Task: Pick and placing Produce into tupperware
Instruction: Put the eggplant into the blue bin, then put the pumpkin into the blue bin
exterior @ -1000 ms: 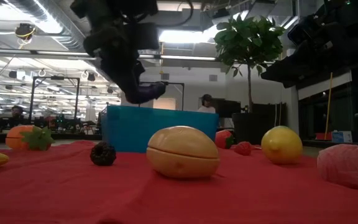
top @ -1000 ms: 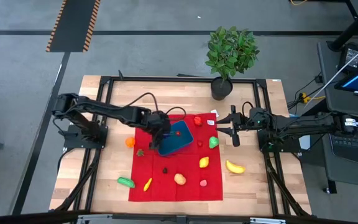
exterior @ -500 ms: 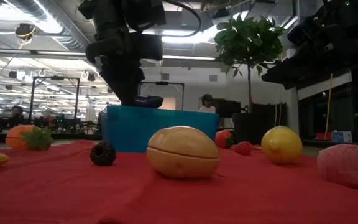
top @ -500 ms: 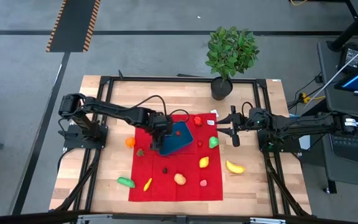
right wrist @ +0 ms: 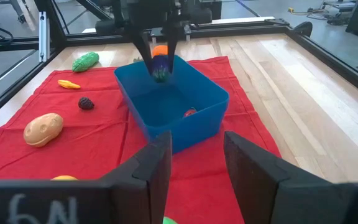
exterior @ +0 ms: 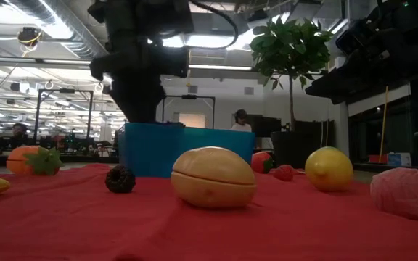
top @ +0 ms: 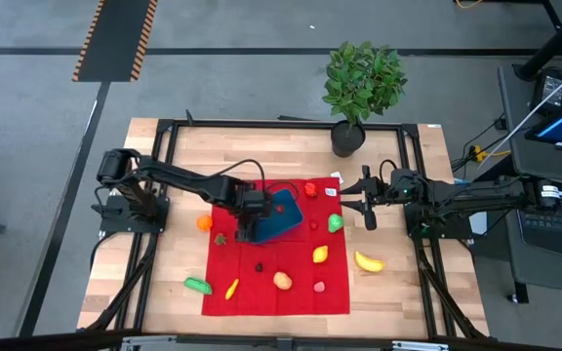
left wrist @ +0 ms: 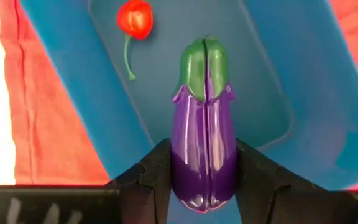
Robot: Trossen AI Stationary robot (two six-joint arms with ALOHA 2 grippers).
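On the wooden table (top: 193,146) lies a large red cloth (top: 261,288), which carries the blue tupperware (top: 283,216) near its far edge. A leafy potted plant (top: 361,83) stands at the far side of the table, clear of the cloth.

Left arm: reaches across from the left side, its gripper (top: 246,220) poised over the near-left rim of the tupperware. The left wrist view shows the gripper (left wrist: 204,171) with its fingers (left wrist: 157,168) clamped on either side of a purple eggplant (left wrist: 205,140), green cap pointing into the container. The right wrist view shows the same eggplant (right wrist: 160,65) held just inside the container's far rim.

Right arm: waits at the right side of the table, its gripper (top: 367,200) beyond the cloth's right edge, fingers (right wrist: 157,165) spread apart with nothing between them.

Contents of the tupperware: one small red cherry-like fruit with a green stem (left wrist: 135,18) lying on the floor.

Produce outside the container: a banana (top: 368,261) on bare wood to the right; a lemon (top: 320,254), a tan potato (top: 282,280), a green fruit (top: 335,222), a pink fruit (top: 319,288) and a dark berry (top: 259,266) on the cloth; an orange (top: 204,222) and a green vegetable (top: 198,286) off its left edge.
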